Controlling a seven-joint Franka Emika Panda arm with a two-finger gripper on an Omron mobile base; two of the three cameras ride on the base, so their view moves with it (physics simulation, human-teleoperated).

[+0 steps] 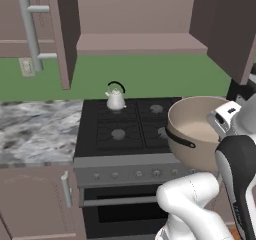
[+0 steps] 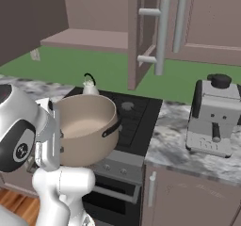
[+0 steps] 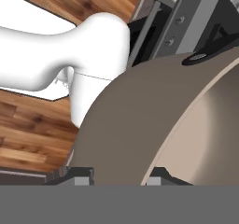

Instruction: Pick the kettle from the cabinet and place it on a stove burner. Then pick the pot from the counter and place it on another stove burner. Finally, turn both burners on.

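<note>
The small silvery kettle point(image 1: 115, 100) point(image 2: 89, 86) stands upright on the back-left burner of the black cooktop. The wide tan pot point(image 1: 197, 129) point(image 2: 87, 126) point(image 3: 140, 115) hangs in the air over the stove's front edge, toward its right side. My gripper point(image 1: 220, 121) point(image 2: 54, 131) point(image 3: 119, 174) is shut on its near rim, one finger inside the wall and one outside. The front-left burner point(image 1: 118, 133) is bare. The wall cabinet point(image 1: 140, 43) point(image 2: 84, 39) stands open with a bare shelf. The marbled counter point(image 1: 35, 126) lies left of the stove.
An open cabinet door point(image 1: 62, 34) point(image 2: 141, 32) with a long grey handle hangs above the counter. A grey coffee machine point(image 2: 214, 114) stands on the counter right of the stove. Knobs point(image 1: 135, 174) line the stove front above the oven door. My own arm rises close below the pot.
</note>
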